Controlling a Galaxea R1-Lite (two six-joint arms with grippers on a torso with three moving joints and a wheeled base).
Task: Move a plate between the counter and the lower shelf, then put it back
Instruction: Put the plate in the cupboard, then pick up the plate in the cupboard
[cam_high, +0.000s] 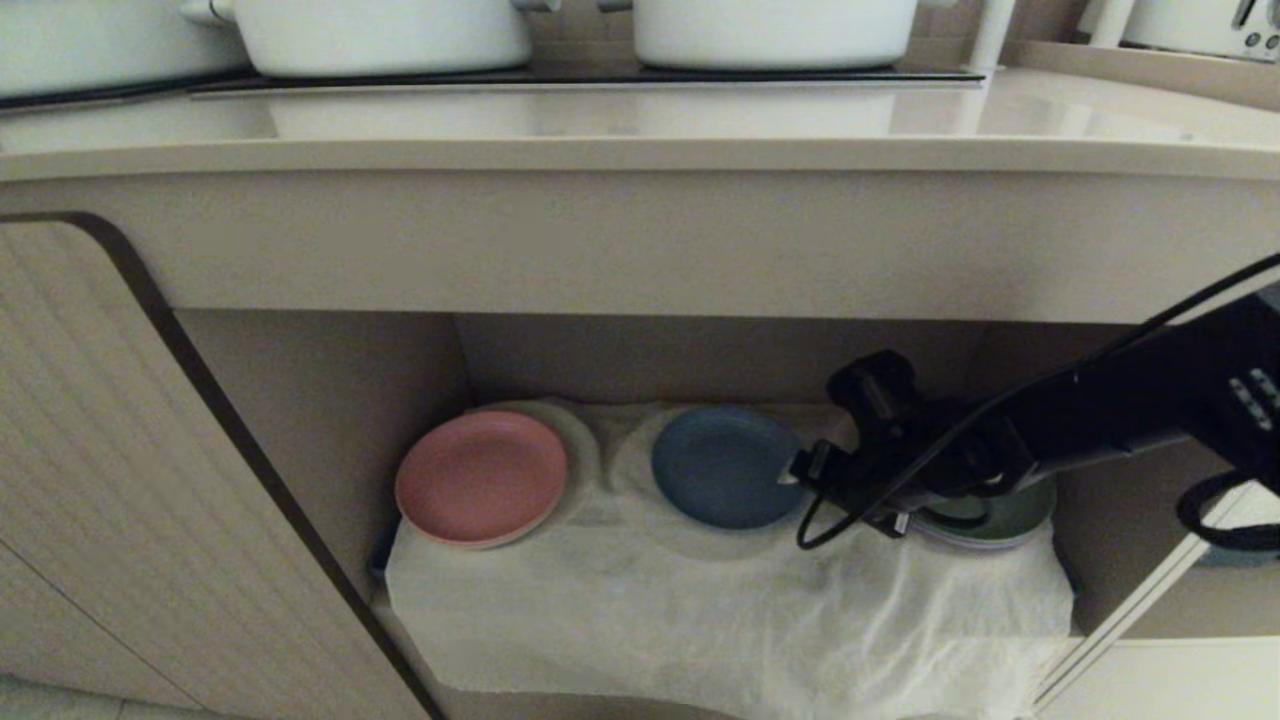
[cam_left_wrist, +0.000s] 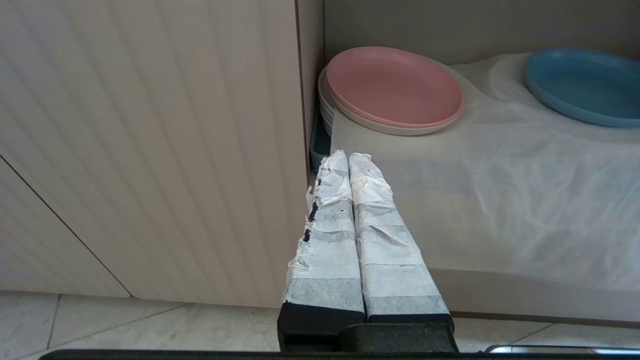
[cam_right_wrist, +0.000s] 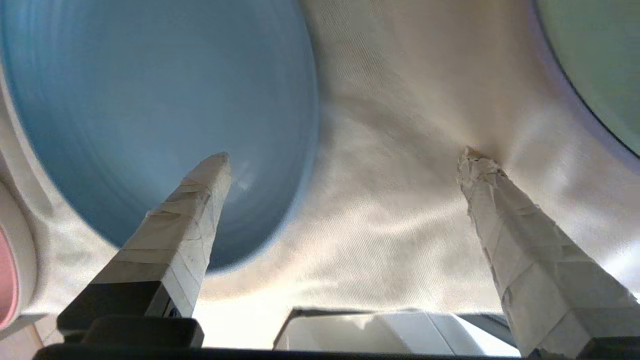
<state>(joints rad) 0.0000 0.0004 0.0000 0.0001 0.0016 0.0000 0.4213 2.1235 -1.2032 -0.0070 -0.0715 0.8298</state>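
The light-blue plate (cam_high: 715, 465) (cam_left_wrist: 580, 85) (cam_right_wrist: 150, 100) lies flat on a mound of the white cloth lining the lower shelf (cam_high: 700, 600). My right gripper (cam_high: 805, 478) (cam_right_wrist: 345, 155) reaches into the shelf from the right, at the plate's right edge. It is wide open and points down. One finger (cam_right_wrist: 200, 200) hangs over the plate's inside, the other (cam_right_wrist: 495, 200) over bare cloth. Nothing is gripped. The counter (cam_high: 640, 125) runs above the recess. My left gripper (cam_left_wrist: 348, 156) is shut and empty, low outside the shelf's left front corner.
A pink plate (cam_high: 480, 478) (cam_left_wrist: 392, 85) lies at the shelf's left and a green plate (cam_high: 1000, 515) (cam_right_wrist: 595, 60) at its right, partly behind my right arm. Three white pots (cam_high: 380, 35) (cam_high: 770, 30) stand on the counter. A ribbed cabinet door (cam_high: 120, 480) flanks the recess on the left.
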